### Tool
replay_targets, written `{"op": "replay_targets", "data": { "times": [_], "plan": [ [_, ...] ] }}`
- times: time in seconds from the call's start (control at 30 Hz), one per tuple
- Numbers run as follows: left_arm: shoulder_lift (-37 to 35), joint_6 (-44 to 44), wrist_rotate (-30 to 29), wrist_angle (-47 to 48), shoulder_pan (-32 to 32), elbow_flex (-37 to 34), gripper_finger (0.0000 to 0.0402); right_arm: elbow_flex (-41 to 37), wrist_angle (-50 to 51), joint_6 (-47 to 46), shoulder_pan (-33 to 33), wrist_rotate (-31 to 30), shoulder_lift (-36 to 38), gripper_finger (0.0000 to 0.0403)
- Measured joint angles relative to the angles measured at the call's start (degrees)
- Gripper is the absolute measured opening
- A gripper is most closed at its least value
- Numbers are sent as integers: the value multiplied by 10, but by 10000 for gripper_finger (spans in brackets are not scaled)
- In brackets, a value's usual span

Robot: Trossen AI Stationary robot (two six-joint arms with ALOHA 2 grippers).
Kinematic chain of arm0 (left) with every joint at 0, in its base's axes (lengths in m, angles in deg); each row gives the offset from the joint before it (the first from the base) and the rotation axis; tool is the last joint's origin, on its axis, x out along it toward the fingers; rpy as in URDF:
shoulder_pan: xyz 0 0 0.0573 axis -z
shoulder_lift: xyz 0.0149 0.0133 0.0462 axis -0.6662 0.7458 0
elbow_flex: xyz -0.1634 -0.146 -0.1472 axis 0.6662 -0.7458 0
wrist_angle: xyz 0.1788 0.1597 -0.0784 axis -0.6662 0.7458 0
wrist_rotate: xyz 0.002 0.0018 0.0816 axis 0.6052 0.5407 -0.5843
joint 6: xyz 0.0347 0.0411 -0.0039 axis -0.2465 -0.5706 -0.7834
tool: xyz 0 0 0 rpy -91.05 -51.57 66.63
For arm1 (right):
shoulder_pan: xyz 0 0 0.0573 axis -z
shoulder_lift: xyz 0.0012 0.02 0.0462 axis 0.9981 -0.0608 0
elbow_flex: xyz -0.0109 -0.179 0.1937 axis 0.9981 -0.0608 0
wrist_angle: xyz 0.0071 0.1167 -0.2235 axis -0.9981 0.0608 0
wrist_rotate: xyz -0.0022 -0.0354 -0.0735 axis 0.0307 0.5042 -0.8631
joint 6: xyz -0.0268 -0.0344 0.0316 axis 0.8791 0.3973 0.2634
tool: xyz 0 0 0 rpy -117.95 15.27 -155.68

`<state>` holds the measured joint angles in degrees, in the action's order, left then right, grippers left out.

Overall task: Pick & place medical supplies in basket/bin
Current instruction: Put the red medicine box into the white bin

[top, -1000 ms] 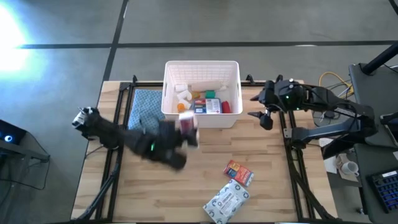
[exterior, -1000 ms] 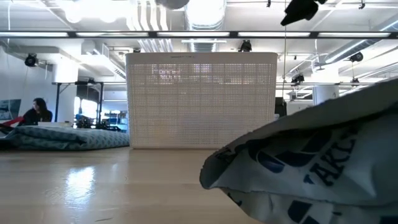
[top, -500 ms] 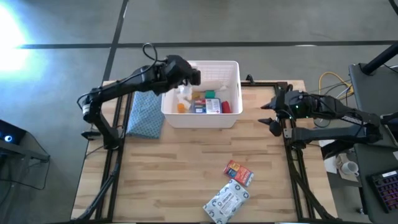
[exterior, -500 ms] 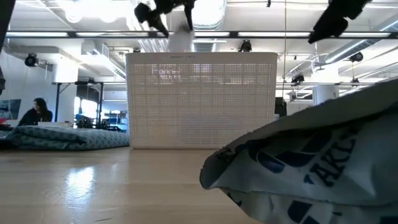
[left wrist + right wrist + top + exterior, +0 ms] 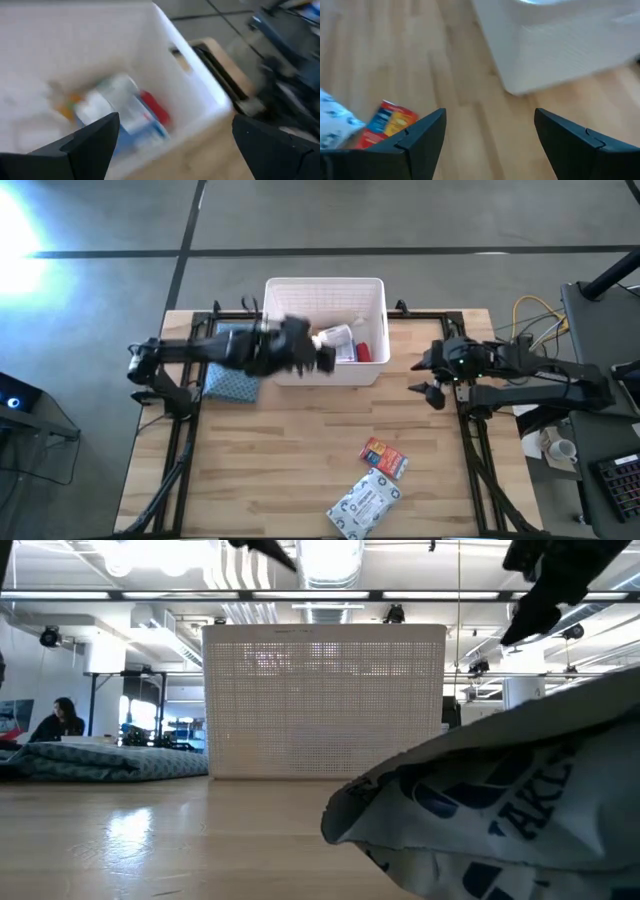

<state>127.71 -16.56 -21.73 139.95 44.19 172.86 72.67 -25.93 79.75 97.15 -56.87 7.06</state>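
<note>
The white bin [image 5: 325, 285] stands at the table's far middle. In it lie a white pack with blue print [image 5: 122, 107], a red item [image 5: 156, 109] and an orange one [image 5: 67, 107]. My left gripper [image 5: 325, 358] hovers above the bin's near wall, open and empty; its fingers frame the bin's inside in the left wrist view [image 5: 175, 120]. An orange box [image 5: 383, 457] and a grey-white pack [image 5: 362, 502] lie on the near right of the table. My right gripper [image 5: 422, 380] hangs open at the right, above bare wood [image 5: 490, 112], the orange box [image 5: 390, 122] ahead of it.
A blue cloth [image 5: 232, 370] lies on the table left of the bin, under my left arm. The grey-white pack [image 5: 500, 810] fills the low view's near right. Black frame rails run along the table's left and right edges. Bare wood lies between bin and orange box.
My left gripper has swung up from over the table's middle, just in front of the bin, with a white item, carried it over the bin and let it go; the item now lies in the bin. The gripper then came back toward the bin's near wall. My right gripper has come lower.
</note>
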Motion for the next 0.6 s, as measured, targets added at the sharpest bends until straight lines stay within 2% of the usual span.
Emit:
{"op": "replay_targets", "data": {
  "times": [0.17,0.3,0.43,0.6],
  "plan": [
    [1,103,-36,-9,101,-30,364,-26,-108,2,0,75,-49,293],
    [1,190,-57,-9,161,-65,364,-26,-135,-21,-20,109,-110,291],
    [1,231,-57,-49,215,-116,364,-19,-135,-55,-79,110,-162,290],
    [1,232,-57,-156,277,-188,364,-13,-126,-136,-171,61,-209,290]
  ]
}}
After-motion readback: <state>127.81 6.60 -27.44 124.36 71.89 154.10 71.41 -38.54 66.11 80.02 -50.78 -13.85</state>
